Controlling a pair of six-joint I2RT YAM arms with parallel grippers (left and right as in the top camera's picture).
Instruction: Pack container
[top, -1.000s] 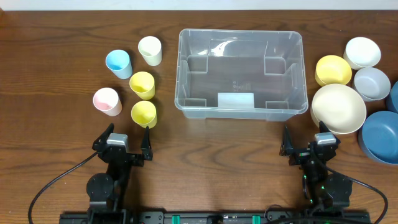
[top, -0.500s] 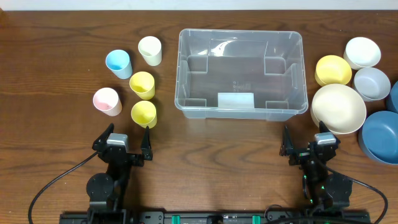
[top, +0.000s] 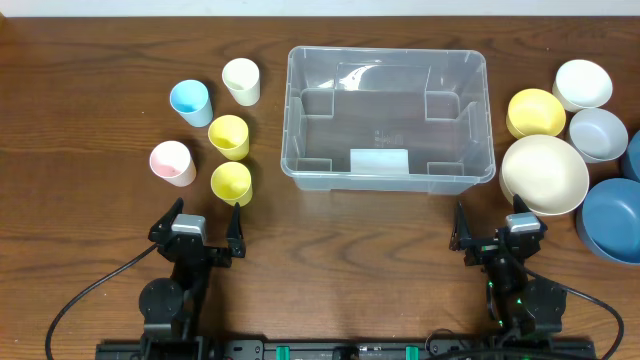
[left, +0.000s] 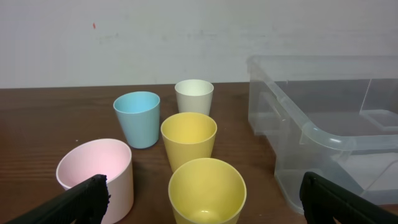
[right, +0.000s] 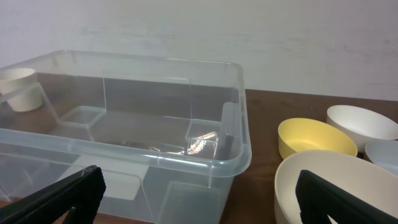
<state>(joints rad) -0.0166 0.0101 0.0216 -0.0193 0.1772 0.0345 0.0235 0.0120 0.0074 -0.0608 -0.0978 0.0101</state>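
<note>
Facing both arms: the container (top: 388, 118), empty, its long axis running left to right.
Left gripper (top: 200, 228): fingers spread wide, holding nothing, near-left of the container.
Right gripper (top: 497, 235): likewise spread and empty, near-right of the container.
Cups (top: 228, 136): left of the container; the near yellow cup (top: 231, 182) lies closest to the left gripper.
Bowls (top: 597, 133): right of the container; the cream bowl (top: 544, 172) lies closest to the right gripper (probably its first pick).
Carry direction: inward from either side.
</note>
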